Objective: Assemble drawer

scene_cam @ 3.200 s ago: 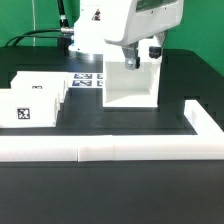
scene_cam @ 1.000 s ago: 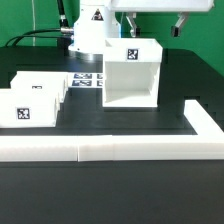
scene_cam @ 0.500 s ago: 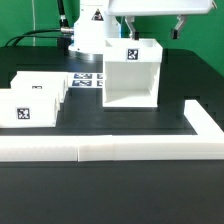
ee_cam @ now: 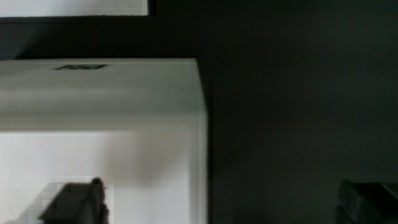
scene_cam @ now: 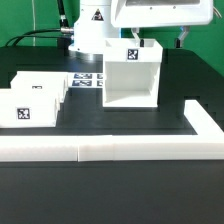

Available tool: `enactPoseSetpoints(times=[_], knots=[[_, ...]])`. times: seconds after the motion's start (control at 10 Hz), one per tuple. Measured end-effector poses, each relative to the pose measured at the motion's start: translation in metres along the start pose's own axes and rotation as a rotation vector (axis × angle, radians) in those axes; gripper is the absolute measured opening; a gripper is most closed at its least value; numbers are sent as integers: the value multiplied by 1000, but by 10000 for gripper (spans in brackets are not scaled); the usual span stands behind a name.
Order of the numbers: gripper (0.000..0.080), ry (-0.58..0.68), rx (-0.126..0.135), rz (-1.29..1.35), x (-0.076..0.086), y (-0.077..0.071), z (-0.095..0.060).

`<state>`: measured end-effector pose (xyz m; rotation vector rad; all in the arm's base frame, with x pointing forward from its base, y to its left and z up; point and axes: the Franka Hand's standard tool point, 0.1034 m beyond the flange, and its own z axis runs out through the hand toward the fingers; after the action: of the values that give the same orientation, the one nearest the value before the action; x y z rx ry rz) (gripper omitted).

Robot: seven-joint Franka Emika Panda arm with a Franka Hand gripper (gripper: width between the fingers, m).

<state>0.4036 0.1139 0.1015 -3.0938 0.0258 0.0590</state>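
Note:
The drawer casing [scene_cam: 130,75], a tall white open-fronted box with a square tag on its top front edge, stands on the black table at centre. Two small white trays [scene_cam: 38,92] [scene_cam: 22,110] with tags sit at the exterior view's left. My gripper [scene_cam: 157,38] is open and empty, just above the casing's side wall on the exterior view's right. In the wrist view the casing [ee_cam: 107,110] fills one side. One finger [ee_cam: 75,203] is over the white part, the other [ee_cam: 368,200] over the dark table, with the gripper [ee_cam: 222,205] straddling the wall's edge.
The marker board [scene_cam: 88,80] lies flat behind the casing, beside the robot base [scene_cam: 92,35]. A long low white border rail [scene_cam: 100,150] runs along the front and turns back at the exterior view's right [scene_cam: 205,120].
The gripper stayed wide open and moved down a little. Over the last second it has come down toward the casing's right wall. Casing and trays have not moved.

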Motion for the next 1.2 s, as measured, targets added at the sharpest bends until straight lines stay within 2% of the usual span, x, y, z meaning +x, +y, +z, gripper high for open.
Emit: enactPoseSetpoints(times=[0.2, 0.3, 0.4, 0.7, 0.8, 0.9, 1.2], knots=[[650, -1, -2, -6, -5, 1, 7], [520, 11, 0, -6, -2, 0, 7], [520, 11, 1, -6, -2, 0, 7], [79, 11, 1, -7, -2, 0, 7], [79, 11, 1, -7, -2, 0, 7], [36, 11, 1, -7, -2, 0, 7], [36, 11, 1, -7, -2, 0, 7]])
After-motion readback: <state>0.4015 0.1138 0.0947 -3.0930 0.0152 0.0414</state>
